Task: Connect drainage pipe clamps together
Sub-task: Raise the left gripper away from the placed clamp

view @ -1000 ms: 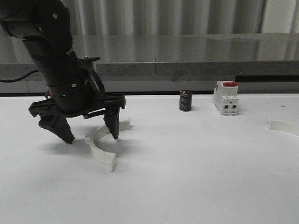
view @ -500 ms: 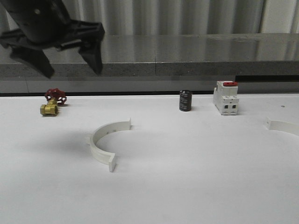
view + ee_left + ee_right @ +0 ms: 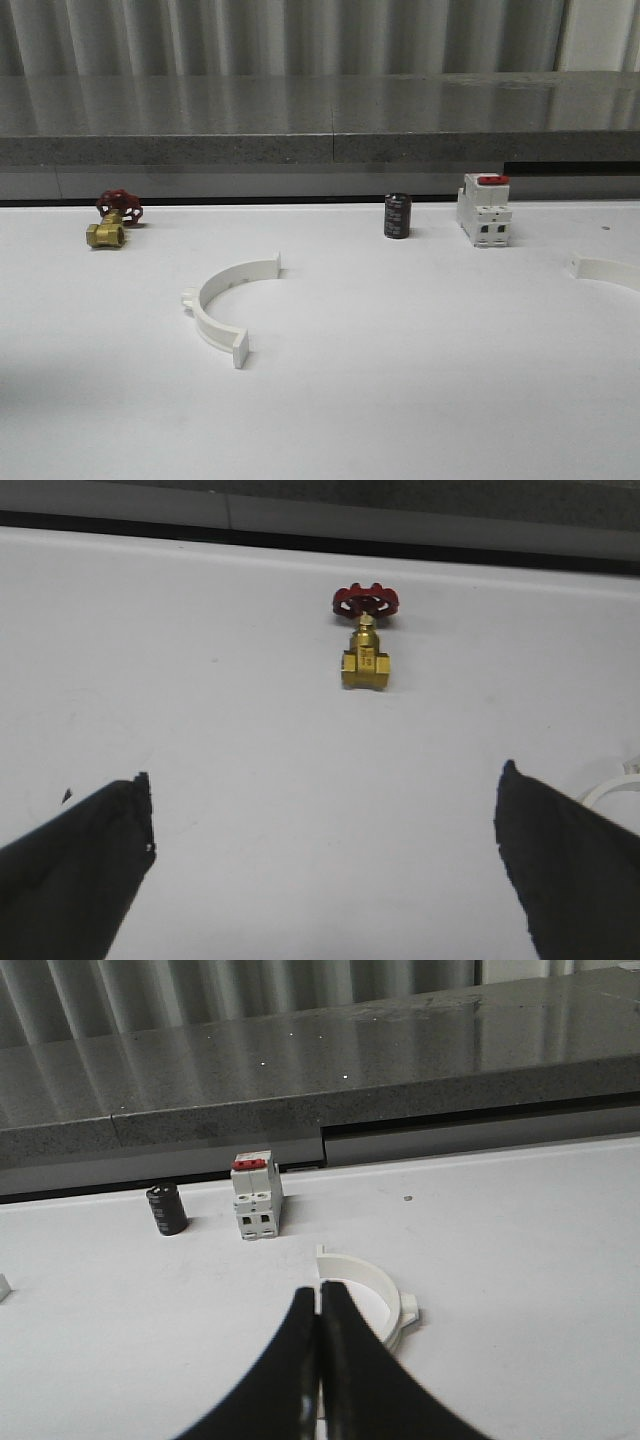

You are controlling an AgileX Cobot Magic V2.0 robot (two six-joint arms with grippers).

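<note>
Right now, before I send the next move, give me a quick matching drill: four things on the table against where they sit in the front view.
Things:
1. brass valve
2. black cylinder
3. breaker
4. near clamp half

Places:
A. just left of the breaker
B. far left, by the back edge
C. left of centre, nearest the camera
D. right of centre, red top

Pairs: 1-B, 2-A, 3-D, 4-C

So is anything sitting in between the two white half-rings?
Nothing visible does. The table is bare between the left half-ring and the right half-ring; the black cylinder and breaker stand farther back.
</note>
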